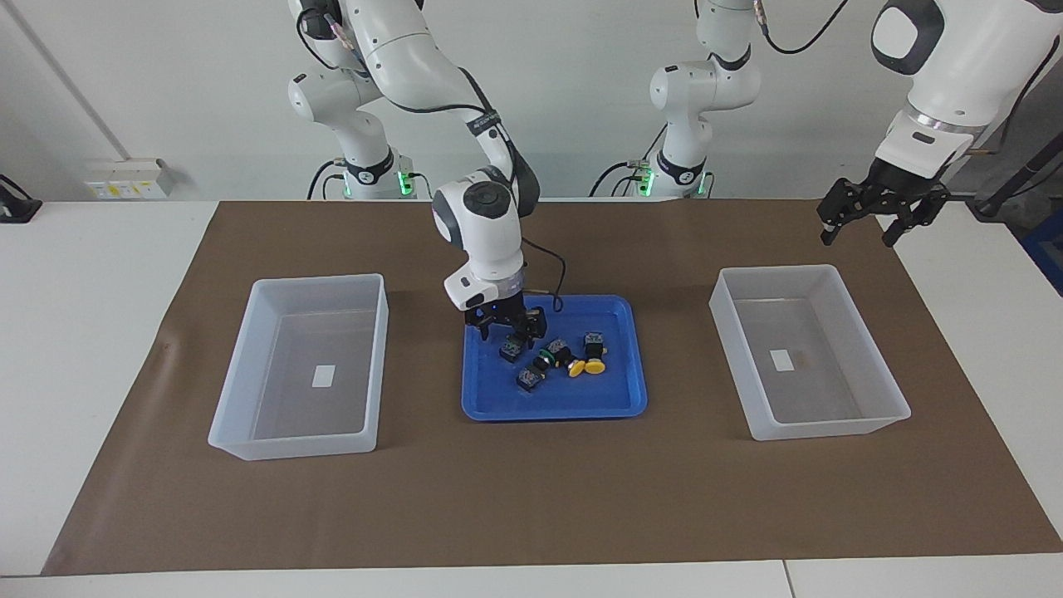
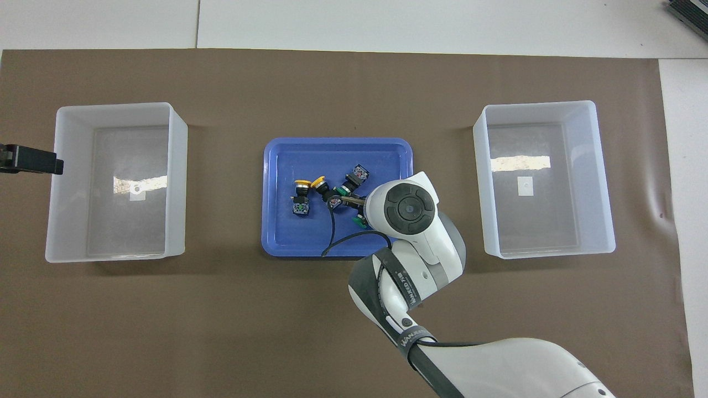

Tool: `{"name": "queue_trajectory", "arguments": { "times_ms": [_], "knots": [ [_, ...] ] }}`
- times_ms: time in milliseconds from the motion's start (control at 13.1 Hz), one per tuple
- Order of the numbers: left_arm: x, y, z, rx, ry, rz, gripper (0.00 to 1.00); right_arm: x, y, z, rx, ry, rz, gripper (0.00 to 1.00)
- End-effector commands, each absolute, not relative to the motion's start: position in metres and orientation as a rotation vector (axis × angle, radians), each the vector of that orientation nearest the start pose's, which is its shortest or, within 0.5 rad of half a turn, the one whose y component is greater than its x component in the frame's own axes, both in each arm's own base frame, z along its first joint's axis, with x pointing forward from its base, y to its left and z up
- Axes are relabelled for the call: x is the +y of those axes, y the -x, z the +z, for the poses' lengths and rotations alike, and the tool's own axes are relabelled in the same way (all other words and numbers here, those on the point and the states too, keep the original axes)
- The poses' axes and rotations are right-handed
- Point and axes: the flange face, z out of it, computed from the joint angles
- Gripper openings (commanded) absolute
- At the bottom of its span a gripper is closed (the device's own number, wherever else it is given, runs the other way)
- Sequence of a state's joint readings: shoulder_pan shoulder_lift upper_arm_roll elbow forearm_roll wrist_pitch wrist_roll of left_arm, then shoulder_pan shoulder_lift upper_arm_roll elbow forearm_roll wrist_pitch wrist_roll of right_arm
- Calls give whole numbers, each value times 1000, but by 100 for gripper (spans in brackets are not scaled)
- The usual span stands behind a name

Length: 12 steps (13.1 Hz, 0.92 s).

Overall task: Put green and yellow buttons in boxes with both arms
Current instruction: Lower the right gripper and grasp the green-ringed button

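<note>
R gripper down in blue tray, fingers astride a green button, grip unclear. L gripper open, waits above table corner.

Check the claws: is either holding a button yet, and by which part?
Nothing is lifted. The right claw is down in the blue tray around a green button; a grip cannot be told. The left claw is open and empty.
</note>
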<state>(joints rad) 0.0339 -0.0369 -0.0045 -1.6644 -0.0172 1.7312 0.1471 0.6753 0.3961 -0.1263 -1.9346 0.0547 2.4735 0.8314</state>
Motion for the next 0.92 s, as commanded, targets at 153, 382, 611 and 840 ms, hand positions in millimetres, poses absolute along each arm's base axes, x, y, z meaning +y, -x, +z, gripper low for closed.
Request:
{"name": "queue_trajectory", "arguments": {
  "times_ms": [153, 382, 611, 840],
  "knots": [
    [14, -554, 620, 180, 3151, -158, 100, 336, -537, 289, 505, 3001, -175, 70],
    [12, -553, 618, 187, 3151, -143, 100, 337, -538, 286, 508, 2993, -190, 68],
    [12, -554, 618, 189, 3151, -156, 100, 346, -536, 287, 497, 2991, -193, 15],
    [13, -555, 619, 187, 3149, -163, 100, 345, -545, 307, 546, 2973, -197, 0]
  ]
}}
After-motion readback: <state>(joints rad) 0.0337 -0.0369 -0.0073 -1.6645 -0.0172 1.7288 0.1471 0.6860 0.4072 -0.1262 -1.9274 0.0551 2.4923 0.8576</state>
